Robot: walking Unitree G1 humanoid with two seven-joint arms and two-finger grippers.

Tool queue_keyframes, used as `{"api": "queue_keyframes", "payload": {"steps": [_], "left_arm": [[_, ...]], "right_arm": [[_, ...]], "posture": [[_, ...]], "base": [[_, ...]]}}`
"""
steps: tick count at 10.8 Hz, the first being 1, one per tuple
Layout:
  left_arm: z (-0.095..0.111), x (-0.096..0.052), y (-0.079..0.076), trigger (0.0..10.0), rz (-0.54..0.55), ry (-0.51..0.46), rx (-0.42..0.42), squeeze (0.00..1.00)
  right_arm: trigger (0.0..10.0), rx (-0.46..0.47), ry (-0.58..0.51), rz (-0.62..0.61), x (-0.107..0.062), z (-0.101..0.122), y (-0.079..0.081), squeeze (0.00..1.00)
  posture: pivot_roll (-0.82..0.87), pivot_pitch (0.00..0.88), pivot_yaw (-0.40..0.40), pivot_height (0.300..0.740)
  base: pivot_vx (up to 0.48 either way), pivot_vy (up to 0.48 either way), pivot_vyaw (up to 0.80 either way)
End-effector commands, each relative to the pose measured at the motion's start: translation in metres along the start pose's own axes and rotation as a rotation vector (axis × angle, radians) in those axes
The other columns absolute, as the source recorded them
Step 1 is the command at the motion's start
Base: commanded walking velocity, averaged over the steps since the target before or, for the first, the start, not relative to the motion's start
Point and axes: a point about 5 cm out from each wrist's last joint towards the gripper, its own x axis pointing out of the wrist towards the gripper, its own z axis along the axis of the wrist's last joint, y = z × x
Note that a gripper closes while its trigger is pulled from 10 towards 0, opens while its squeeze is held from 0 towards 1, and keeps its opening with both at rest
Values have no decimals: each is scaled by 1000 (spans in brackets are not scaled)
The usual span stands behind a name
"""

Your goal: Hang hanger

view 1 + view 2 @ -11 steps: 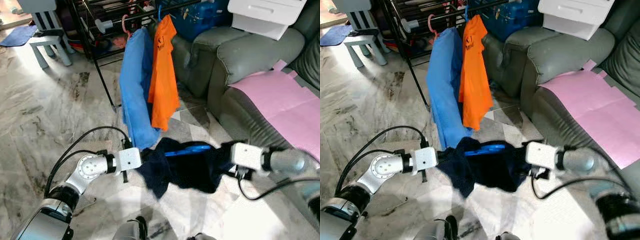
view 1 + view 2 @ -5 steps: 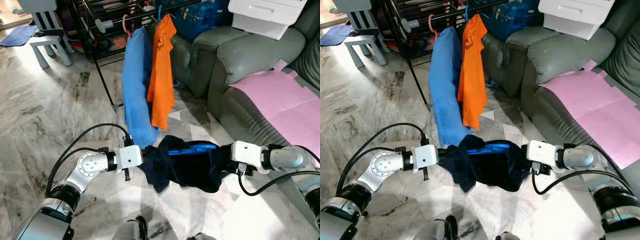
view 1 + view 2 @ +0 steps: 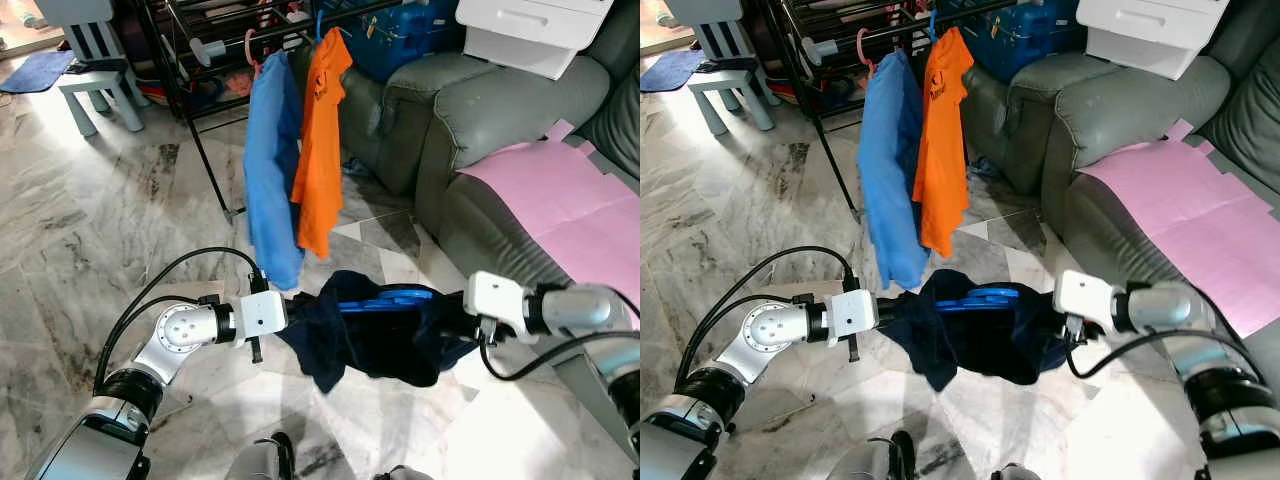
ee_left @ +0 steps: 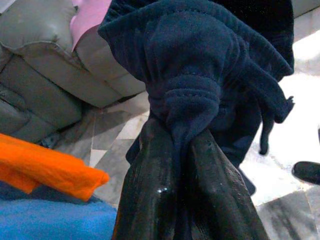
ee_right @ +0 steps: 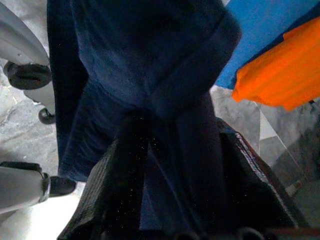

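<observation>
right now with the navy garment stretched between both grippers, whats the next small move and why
Probably keep both arms about where they are, adjusting the garment and hanger. The navy garment on its blue hanger hangs low, pinched by the left gripper and right gripper, well below the orange shirt.

Left arm [image 3: 185, 335]: silver metal, round disc-shaped joint, white boxy wrist block, looping black cables.
Right arm [image 3: 570, 310]: silver cylinder, white boxy wrist block, black cable underneath.
Fingers [image 4: 150, 195]: long, black, glossy, scuffed.
</observation>
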Motion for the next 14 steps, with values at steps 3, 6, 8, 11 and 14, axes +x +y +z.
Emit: {"api": "queue_keyframes", "payload": {"steps": [3, 6, 8, 11, 14], "left_arm": [[-2, -3, 1, 10000, 36, -6, -20, 0], [-2, -2, 2, 10000, 42, -3, -19, 0], [-1, -2, 2, 10000, 44, -3, -18, 0], [-3, -1, 2, 10000, 56, 11, -16, 0], [-6, 0, 7, 10000, 137, 43, -27, 1000]], "right_arm": [[0, -15, -33, 25, -2, 10, -4, 0], [0, -8, -31, 37, -1, 9, -2, 0], [0, -7, -29, 38, -1, 9, -2, 0], [0, -3, -33, 42, 1, 10, 0, 0], [0, 5, -35, 37, 2, 9, 1, 0]], "posture": [[-113, 133, 50, 740], [-116, 131, 52, 740], [-116, 129, 51, 740], [-114, 130, 51, 740], [-116, 130, 51, 740]], "base": [[0, 0, 0], [0, 0, 0], [0, 0, 0], [0, 0, 0], [0, 0, 0]]}}
